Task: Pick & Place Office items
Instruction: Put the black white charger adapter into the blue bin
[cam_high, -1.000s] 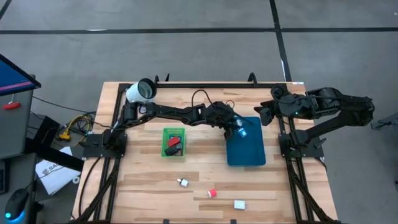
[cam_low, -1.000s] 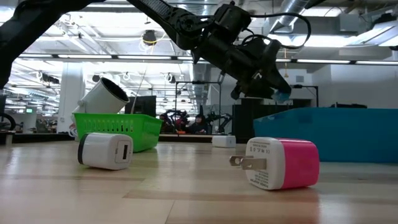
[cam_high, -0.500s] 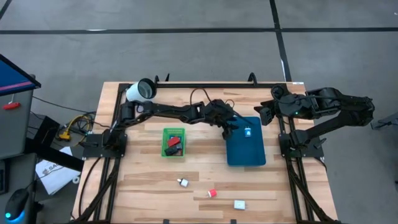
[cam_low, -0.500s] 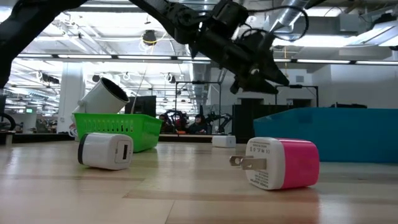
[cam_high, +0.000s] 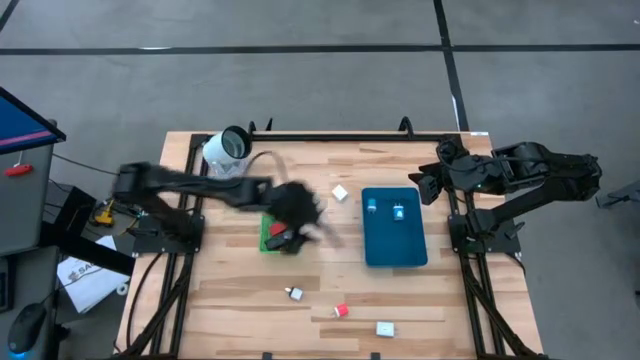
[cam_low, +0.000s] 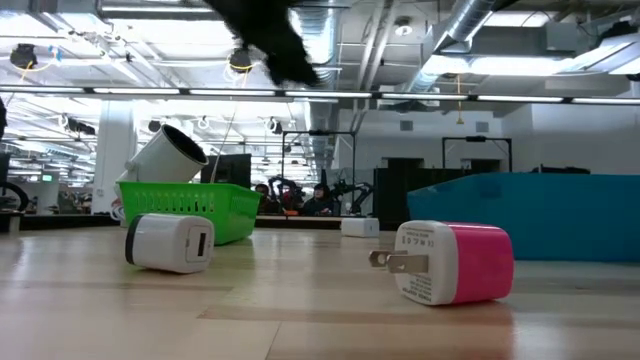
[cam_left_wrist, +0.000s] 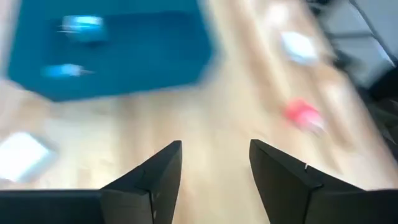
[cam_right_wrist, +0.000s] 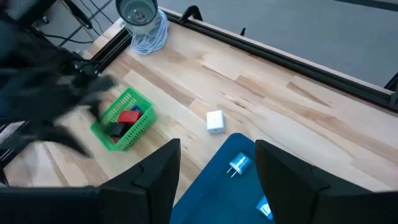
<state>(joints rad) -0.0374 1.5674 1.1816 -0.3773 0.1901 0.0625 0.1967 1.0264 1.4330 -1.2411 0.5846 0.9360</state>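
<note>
Pink-and-white, the charger (cam_high: 341, 311) lies on the bare worktop (cam_high: 450, 300) ahead of your left gripper (cam_left_wrist: 214, 180), its fingers (cam_left_wrist: 152, 177) spread and empty over the worktop beside the green tray (cam_high: 267, 215). Two white items (cam_high: 293, 293) flank it, a third (cam_high: 340, 192) sits beside the blue tray (cam_high: 395, 250). Your right gripper (cam_right_wrist: 217, 180), fingers apart, waits well off; the left is nearer.

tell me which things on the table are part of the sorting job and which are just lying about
Part of the job: two blue chargers in the blue tray; red and black items in the green tray; loose white charger, pink charger, white chargers near the front edge.

Just lying about: white cylinder, cable.
</note>
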